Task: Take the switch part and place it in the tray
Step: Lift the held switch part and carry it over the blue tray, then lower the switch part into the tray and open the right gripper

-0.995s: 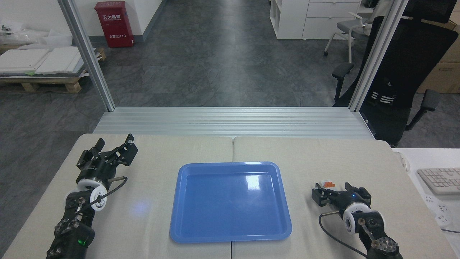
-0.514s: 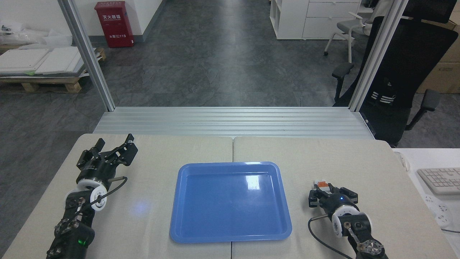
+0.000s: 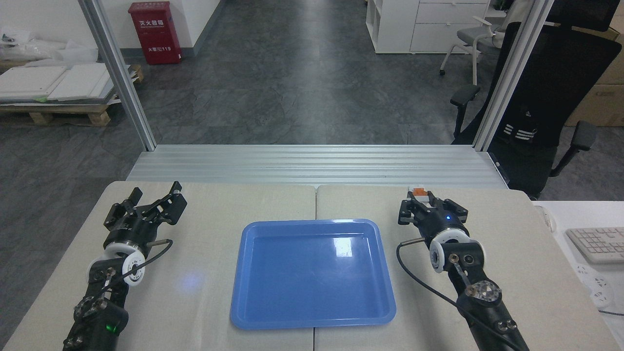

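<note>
The glossy blue tray [image 3: 273, 321] lies in the middle of the table with nothing in it. My right gripper [image 3: 423, 202] is raised just beyond the tray's far right corner, shut on the switch part [image 3: 419, 193]. Only the part's orange-red and white block shows between the fingers; its green cap is hidden. My left gripper [image 3: 155, 199] rests open at the table's left side, well left of the tray, with nothing between its fingers.
A white keyboard [image 3: 597, 243] and a power strip [image 3: 594, 287] sit on the white desk at the right. A black office chair [image 3: 546, 97] stands behind the table's right corner. Metal rails [image 3: 312, 165] run along the table's far edge.
My right gripper shut on the switch part, lifted it off the table and carried it away from me and slightly left. The left arm has not moved.
</note>
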Controlling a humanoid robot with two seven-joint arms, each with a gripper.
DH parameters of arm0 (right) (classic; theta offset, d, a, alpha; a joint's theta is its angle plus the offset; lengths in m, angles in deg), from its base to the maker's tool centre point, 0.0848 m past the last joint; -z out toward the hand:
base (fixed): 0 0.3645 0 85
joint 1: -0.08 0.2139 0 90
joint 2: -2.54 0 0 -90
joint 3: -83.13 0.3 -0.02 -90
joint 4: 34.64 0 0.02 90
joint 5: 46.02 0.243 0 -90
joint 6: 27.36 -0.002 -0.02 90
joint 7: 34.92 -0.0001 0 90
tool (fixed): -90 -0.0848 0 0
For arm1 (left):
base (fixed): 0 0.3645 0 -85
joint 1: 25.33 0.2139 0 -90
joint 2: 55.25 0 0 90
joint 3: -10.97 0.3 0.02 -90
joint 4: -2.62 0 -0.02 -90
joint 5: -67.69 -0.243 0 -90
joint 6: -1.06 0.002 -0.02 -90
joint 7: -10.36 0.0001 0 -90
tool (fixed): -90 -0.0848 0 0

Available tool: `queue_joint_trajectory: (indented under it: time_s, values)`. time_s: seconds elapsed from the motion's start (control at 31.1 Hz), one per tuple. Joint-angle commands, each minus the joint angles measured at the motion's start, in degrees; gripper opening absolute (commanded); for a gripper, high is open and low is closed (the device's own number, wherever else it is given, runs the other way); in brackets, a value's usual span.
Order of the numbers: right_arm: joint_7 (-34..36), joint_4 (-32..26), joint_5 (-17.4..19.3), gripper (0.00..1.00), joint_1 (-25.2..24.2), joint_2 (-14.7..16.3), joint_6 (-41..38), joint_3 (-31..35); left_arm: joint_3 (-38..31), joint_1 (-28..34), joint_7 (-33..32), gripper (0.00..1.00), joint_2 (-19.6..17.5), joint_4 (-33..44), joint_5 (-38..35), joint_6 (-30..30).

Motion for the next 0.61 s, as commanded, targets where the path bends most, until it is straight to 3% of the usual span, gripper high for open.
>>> queue_joint_trajectory:
  time_s: [0.0, 0.13, 0.35, 0.58]
  values:
    - [-3.13, -0.34, -0.34, 0.22, 3.58, -3.72, 4.38, -9.93, 0.00, 0.00, -0.03, 1.00, 0.00, 0.00, 0.00, 0.08]
    - [-6.21, -0.17, -0.51, 0.23, 2.44, -6.18, 8.87, -15.40, 0.00, 0.00, -0.03, 1.00, 0.00, 0.00, 0.00, 0.08]
    - [-8.15, 2.29, -5.26, 0.24, -3.10, -6.01, 9.32, -15.58, 0.00, 0.00, -0.03, 1.00, 0.00, 0.00, 0.00, -0.01]
    - [-8.24, 3.79, -5.35, 0.28, -3.10, -7.06, 9.32, -16.02, 0.00, 0.00, -0.03, 1.00, 0.00, 0.00, 0.00, 0.08]
